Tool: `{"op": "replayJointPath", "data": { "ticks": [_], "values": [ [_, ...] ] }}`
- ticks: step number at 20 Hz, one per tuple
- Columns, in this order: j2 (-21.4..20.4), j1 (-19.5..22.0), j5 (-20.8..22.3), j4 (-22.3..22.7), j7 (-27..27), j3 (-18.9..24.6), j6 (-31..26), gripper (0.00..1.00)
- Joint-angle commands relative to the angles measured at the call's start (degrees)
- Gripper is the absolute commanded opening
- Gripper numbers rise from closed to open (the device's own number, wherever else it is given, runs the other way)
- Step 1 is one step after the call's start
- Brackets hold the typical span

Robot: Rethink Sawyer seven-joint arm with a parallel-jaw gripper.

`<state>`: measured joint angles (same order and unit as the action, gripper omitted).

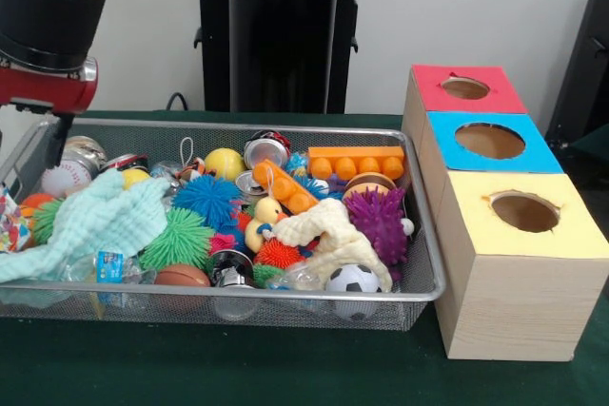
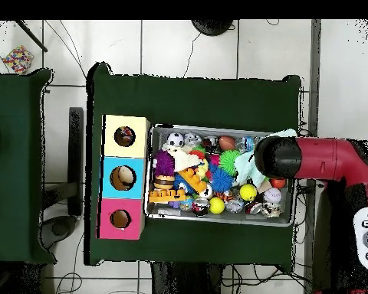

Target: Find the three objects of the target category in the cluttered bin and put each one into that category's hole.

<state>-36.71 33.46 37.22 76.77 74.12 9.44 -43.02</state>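
The claw [image 1: 59, 145] is hung at the wire bin's [image 1: 433, 263] nine-o'clock end; its opening cannot be told. A dotted cloth [image 1: 11, 223] lies just below it. Searching is judged underway; lowering onto it is called for, the yellow box's hole [image 1: 524, 211] being at three o'clock.

No text can be read; the cans' labels look too blurred.
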Motion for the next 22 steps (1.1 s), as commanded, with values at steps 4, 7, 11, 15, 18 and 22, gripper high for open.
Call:
{"op": "replayJointPath", "data": {
  "ticks": [4, 7, 11, 15, 18, 22],
  "values": [
    [0.7, 7.2, 1.3, 10.2, -16.6, 11.7, 5.2, 1.00],
    [0.0, 8.6, 1.6, 11.6, -16.3, 13.4, 5.7, 1.00],
    [-0.3, 8.4, 3.3, 11.4, -15.3, 13.4, 4.1, 1.00],
    [0.1, 7.1, 5.7, 10.2, -14.7, 11.9, 3.0, 1.00],
    [-0.2, 7.3, 6.1, 10.8, -14.7, 12.0, 3.1, 1.00],
    [0.1, 7.8, 6.5, 11.2, -14.4, 12.5, 3.6, 1.00]
  ]
}}
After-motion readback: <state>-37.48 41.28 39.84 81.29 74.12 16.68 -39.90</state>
